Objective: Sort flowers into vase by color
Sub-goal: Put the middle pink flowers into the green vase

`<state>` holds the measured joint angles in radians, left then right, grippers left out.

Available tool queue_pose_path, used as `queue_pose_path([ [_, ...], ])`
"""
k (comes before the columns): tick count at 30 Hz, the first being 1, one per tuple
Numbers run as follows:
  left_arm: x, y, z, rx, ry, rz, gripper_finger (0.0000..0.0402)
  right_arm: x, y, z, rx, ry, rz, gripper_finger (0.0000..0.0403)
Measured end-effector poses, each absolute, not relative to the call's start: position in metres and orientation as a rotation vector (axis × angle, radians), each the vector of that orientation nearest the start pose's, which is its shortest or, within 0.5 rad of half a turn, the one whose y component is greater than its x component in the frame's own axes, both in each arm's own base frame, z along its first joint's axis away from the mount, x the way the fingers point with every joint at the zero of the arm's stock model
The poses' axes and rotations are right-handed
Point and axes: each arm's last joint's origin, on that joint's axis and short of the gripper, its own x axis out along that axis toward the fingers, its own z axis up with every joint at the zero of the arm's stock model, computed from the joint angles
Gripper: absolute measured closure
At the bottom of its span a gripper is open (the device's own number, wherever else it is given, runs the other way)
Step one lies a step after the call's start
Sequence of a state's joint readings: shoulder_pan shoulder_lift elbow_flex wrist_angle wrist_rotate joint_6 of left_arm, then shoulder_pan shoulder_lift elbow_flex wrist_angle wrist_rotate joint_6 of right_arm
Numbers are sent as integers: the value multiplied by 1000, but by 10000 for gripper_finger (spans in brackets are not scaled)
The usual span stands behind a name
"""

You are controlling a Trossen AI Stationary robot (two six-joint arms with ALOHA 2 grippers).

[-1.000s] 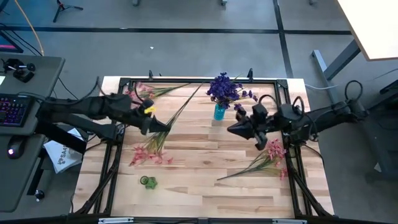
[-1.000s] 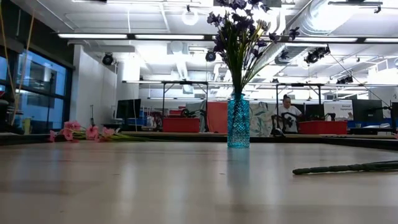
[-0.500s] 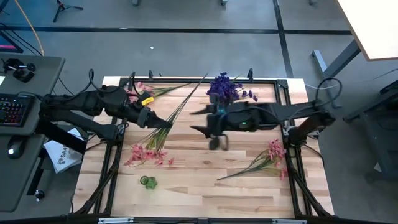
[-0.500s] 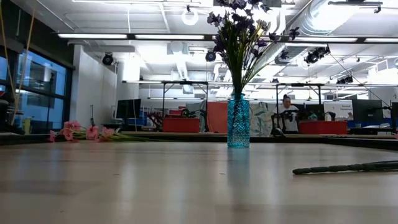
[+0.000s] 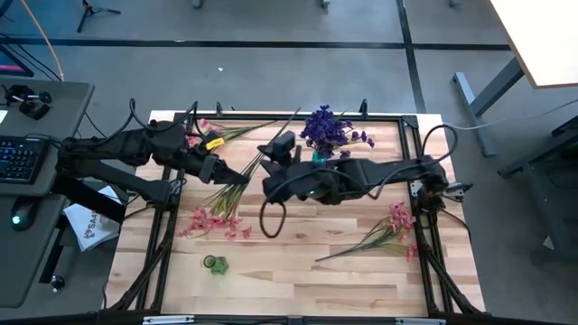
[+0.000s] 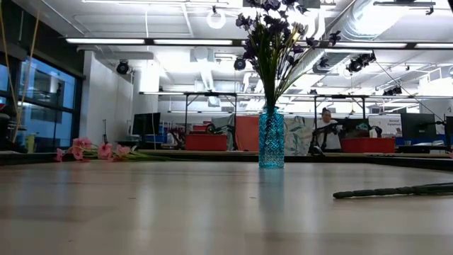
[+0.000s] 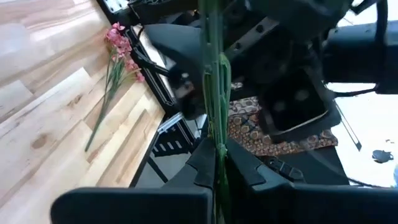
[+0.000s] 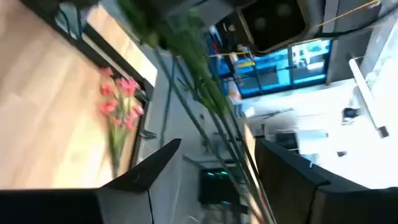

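Observation:
A blue vase (image 6: 271,138) with purple flowers (image 5: 330,129) stands at the table's far middle. My left gripper (image 5: 232,176) is shut on a bunch of pink flowers: the blossoms (image 5: 211,224) lie toward the near left and the green stems (image 5: 271,144) run to the far right. My right gripper (image 5: 273,152) has reached across to those stems and stands open, with the stems (image 8: 211,118) passing between its fingers. Two more pink sprigs lie on the table, one (image 5: 394,226) at the right and one (image 5: 204,132) at the far left. My left gripper pinches the bundled green stems (image 7: 215,134) between its two fingers, about midway along the bunch. It comes from the table's left and the fingers lie across the stems. My right gripper has a finger on each side of the stems; whether they touch, I cannot tell.
A small green object (image 5: 215,263) lies near the front left. A black frame (image 5: 424,217) rims the table. A desk with a keyboard (image 5: 20,158) stands to the left. In the low view a person (image 6: 327,127) sits far back in the room.
My right gripper has swung from the table's right side toward its left and far edge, past the vase, up to the stems held by my left gripper, and has opened. The held bunch has stayed about where it was.

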<state>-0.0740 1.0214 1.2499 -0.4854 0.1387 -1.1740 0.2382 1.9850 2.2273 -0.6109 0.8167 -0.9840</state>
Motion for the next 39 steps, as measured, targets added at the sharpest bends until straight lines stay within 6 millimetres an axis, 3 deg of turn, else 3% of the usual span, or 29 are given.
queue_pose_path([
  [8,200,-14,416,-1168,356,-10,401,440,85,421,-1204,576,-394,215],
  [11,200,-12,416,-1155,350,-3,400,440,84,423,-1196,568,-410,254],
  [16,200,-6,417,-1152,329,17,385,439,84,423,-1210,585,-422,379],
  [24,198,5,417,-1117,303,54,353,439,82,423,-1232,600,-434,398],
  [28,181,17,418,-1074,291,117,329,433,81,430,-1241,612,-449,400],
  [32,150,27,424,-995,224,214,303,415,77,450,-1187,577,-477,401],
  [39,107,25,425,-858,174,380,276,364,69,486,-794,451,-438,402],
])
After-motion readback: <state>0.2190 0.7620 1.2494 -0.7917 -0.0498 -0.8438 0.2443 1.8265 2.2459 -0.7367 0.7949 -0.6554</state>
